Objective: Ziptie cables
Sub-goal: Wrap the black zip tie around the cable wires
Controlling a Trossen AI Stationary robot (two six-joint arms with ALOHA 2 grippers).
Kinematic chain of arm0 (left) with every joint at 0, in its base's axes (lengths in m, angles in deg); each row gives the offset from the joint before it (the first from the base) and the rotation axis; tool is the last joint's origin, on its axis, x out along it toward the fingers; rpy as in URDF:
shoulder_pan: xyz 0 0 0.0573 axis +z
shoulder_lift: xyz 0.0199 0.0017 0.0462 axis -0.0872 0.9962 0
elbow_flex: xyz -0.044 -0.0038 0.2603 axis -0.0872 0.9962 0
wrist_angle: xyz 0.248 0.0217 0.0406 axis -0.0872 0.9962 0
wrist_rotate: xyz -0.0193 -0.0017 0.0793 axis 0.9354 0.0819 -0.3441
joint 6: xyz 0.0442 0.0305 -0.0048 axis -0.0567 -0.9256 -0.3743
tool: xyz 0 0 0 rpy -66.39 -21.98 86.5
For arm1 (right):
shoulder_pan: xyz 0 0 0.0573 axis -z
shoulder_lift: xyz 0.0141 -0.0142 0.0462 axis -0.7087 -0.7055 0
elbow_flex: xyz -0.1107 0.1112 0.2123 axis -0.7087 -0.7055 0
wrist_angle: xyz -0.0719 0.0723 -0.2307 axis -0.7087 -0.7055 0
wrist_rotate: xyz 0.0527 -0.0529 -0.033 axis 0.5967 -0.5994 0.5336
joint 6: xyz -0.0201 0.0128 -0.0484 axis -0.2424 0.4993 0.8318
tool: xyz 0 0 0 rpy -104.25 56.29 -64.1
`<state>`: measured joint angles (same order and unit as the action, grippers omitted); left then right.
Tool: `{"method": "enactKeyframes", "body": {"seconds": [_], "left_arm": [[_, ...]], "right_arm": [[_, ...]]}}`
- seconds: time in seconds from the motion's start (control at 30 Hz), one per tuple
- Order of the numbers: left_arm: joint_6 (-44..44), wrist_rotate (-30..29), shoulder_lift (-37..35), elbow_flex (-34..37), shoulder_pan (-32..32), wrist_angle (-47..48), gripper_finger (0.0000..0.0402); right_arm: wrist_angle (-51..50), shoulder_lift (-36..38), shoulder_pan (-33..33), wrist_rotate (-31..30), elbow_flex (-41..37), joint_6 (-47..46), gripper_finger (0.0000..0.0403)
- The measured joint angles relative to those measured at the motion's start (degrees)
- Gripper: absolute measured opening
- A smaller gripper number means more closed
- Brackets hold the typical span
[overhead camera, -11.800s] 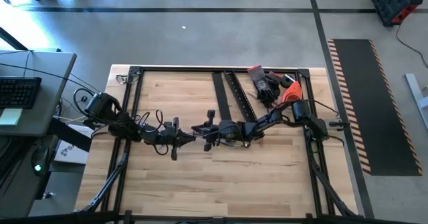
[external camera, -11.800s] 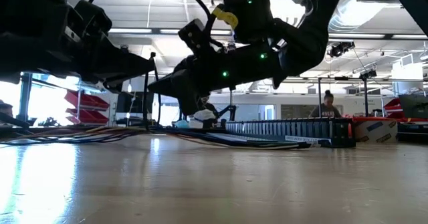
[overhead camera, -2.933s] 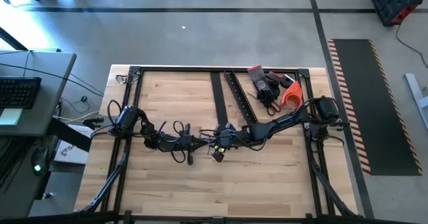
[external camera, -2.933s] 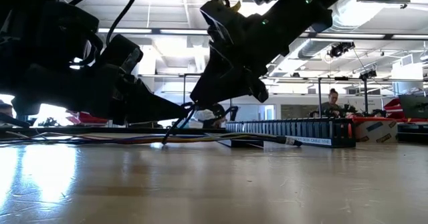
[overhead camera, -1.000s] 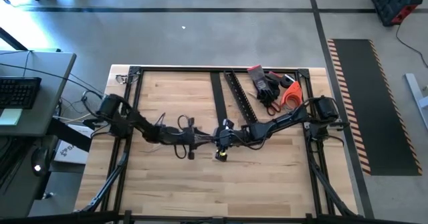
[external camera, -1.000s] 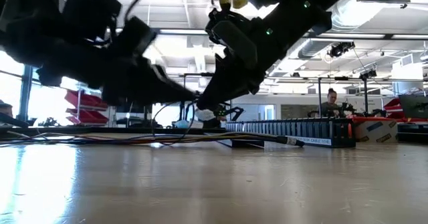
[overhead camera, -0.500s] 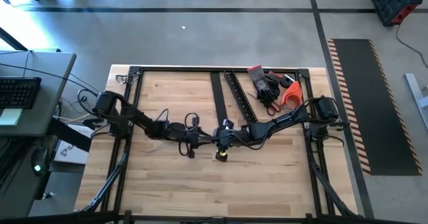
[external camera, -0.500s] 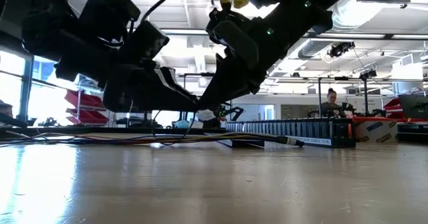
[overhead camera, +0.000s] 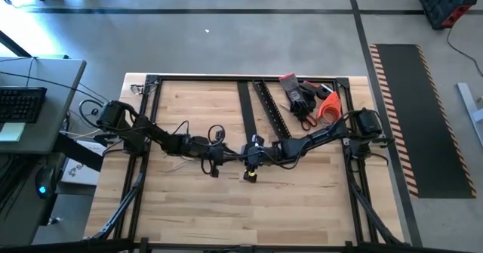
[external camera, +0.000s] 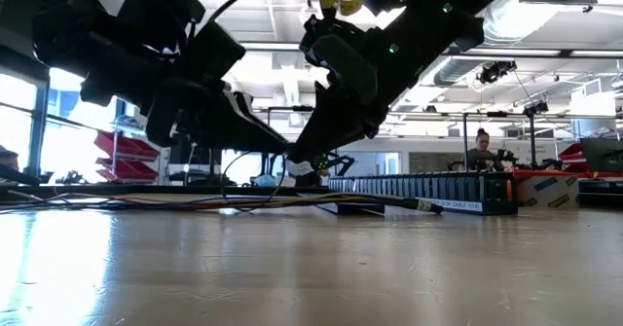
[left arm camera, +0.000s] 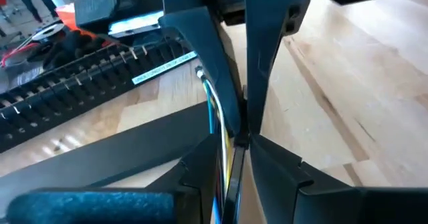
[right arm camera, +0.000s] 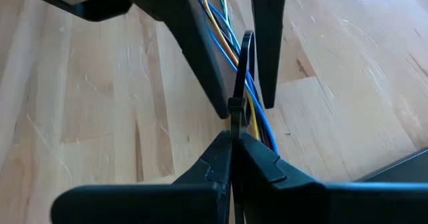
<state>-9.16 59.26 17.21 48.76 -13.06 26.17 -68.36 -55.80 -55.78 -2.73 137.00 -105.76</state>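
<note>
Seen from above: both arms reaching in to meet near the middle of the wooden table (overhead camera: 302,200); left gripper (overhead camera: 231,157) and right gripper (overhead camera: 240,158) tip to tip there, over the cables (overhead camera: 175,162), which trail as thin strands toward the left side; one plain black strip and one black slotted rail (overhead camera: 266,109) lying toward the far edge; orange-handled tool (overhead camera: 327,106) and black gloves (overhead camera: 299,96) near the far right corner; wide bare wood along the near side and at the far left; black frame running round the table's edge; no writing legible here.

From table height: the cables (external camera: 146,202) flat on the wood, running from the left to the near rail (external camera: 419,190); a white strip label on that rail's base, too small to read; both grippers meeting low, just above the strands, at about (external camera: 287,161); a person (external camera: 479,151) well back in the room; bare tabletop across the whole foreground.

Left wrist camera: left gripper (left arm camera: 239,140) with fingers slightly apart, the cables (left arm camera: 215,114) between them, blue, yellow and white strands showing; right arm's dark fingers coming in opposite; a rail (left arm camera: 80,83) beyond with a white printed label (left arm camera: 164,67), letters unreadable.

Right wrist camera: right gripper (right arm camera: 235,140) with fingers pressed together on a thin black zip tie (right arm camera: 243,70) standing beside the cables (right arm camera: 231,33); blue, orange and yellow wires passing between the left arm's fingers; open wood on both sides.
</note>
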Motion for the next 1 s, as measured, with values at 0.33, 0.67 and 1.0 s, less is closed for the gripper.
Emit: {"method": "enactKeyframes", "body": {"seconds": [0.33, 0.67, 1.0], "left_arm": [[0.39, 1.19, 0.46, -0.09, 0.17, -1.44, 0.0120], [-0.11, 1.19, 0.46, -0.09, 0.22, -0.96, 0.0048], [-3.03, 2.35, -0.10, 0.79, 0.82, 0.11, 0.0008]], "right_arm": [[1.63, 0.00, -0.39, -0.37, 0.00, 1.03, 0.0000], [1.54, 0.00, -0.37, -0.34, 0.00, 1.03, 0.0000], [-3.14, 0.04, -3.96, 0.31, 0.02, -5.90, 0.0000]]}}
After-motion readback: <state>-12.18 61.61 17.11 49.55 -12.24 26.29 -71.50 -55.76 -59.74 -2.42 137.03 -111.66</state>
